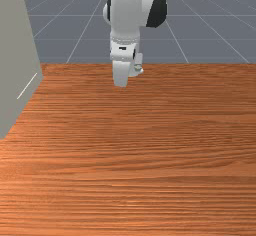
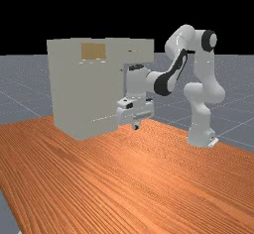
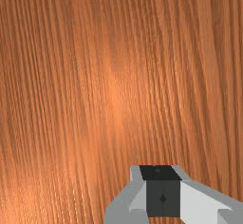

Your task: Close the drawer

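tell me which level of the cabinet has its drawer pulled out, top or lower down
The top one: that drawer juts out at the far view's right, higher than the gripper, while the cabinet has nothing sticking out like that lower down.

Counter (image 1: 150, 155): orange-brown wood, dark streaked grain; front view, grain roughly parallel to the straight far edge. Pale sheen on the wood, wrist view. Floor (image 1: 210, 35) past that edge: blue-grey, thin pale grid lines. Far view: floor on beyond the counter's edges, black backdrop (image 2: 114, 10) above the horizon.
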